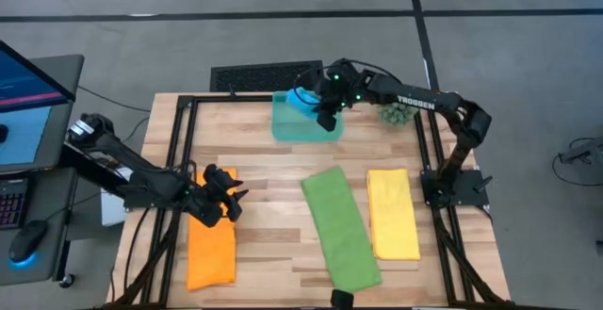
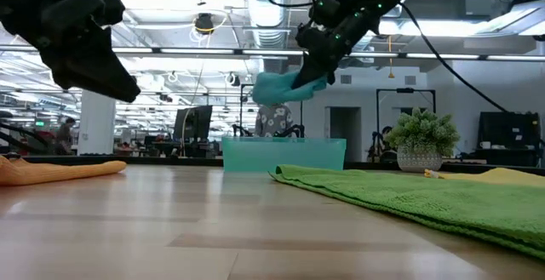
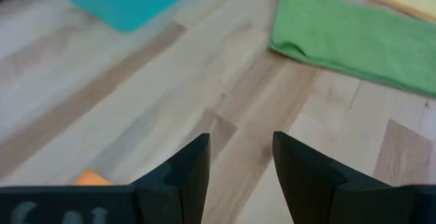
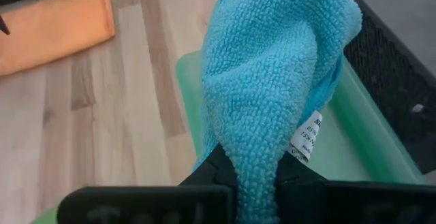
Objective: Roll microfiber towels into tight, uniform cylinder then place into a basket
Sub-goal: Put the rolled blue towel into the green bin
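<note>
My right gripper point(image 1: 325, 114) is above the teal basket point(image 1: 306, 126) at the table's far edge, shut on the rolled blue towel point(image 4: 272, 67). The towel hangs above the basket point(image 2: 285, 154) in the low view. An orange towel point(image 1: 211, 249) lies flat at the near left. My left gripper point(image 1: 224, 197) hovers open over its far end with nothing between its fingers point(image 3: 191, 173). A green towel point(image 1: 340, 227) and a yellow towel point(image 1: 393, 214) lie flat on the table to the right of the orange one. My right gripper pinches the blue roll between its two fingers at one end point(image 4: 255, 166), next to the white label point(image 4: 306, 137). The fingers slant down from the table's right side. The rest of the roll sticks out beyond the fingertips, lifted clear above the basket point(image 4: 361, 142).
A small potted plant point(image 1: 397, 114) stands just right of the basket at the far edge. A black frame point(image 1: 188, 131) runs around the wooden tabletop. Bare wood lies between the basket and the flat towels. A desk with a monitor point(image 1: 24, 93) stands off the table's left.
</note>
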Tool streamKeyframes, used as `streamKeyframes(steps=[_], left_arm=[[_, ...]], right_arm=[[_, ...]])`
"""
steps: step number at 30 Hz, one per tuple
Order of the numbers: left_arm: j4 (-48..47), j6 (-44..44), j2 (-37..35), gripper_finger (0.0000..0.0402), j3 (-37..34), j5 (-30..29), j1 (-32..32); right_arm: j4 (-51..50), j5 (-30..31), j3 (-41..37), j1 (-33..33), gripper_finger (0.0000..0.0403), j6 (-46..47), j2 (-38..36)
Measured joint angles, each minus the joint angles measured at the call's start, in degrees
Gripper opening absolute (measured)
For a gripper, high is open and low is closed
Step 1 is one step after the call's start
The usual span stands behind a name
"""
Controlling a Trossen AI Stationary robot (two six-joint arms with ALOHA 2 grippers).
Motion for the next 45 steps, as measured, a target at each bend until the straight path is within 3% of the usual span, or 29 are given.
streamKeyframes(steps=[9, 16, 22, 27, 37, 45], left_arm=[[0.91, 4.02, 0.88, 0.0151, 0.00, 1.07, 3.36], [2.69, 17.78, 0.80, 0.0151, 0.00, 0.38, 14.29], [8.23, 33.51, 0.80, 0.0151, 0.00, 11.64, 24.60], [11.28, 41.10, 0.80, 0.0151, 0.00, 19.32, 30.36], [11.36, 43.35, 0.80, 0.0151, 0.02, 23.42, 35.62], [12.74, 43.20, 0.80, 0.0151, 0.02, 24.49, 36.63]], right_arm=[[8.50, -0.42, 0.36, -6.23, 0.0035, -2.50, 0.00], [5.06, -4.37, 8.30, -10.72, 0.0035, -6.12, 3.33], [-4.77, -5.56, 18.05, -10.69, 0.0035, -16.64, 10.48], [-10.99, -11.93, 20.96, -10.84, 0.0035, -23.63, 16.39], [-17.38, -15.47, 20.94, -8.13, 0.0035, -29.81, 24.48], [-12.47, -16.13, 20.94, -6.82, 0.0035, -33.97, 26.32]])
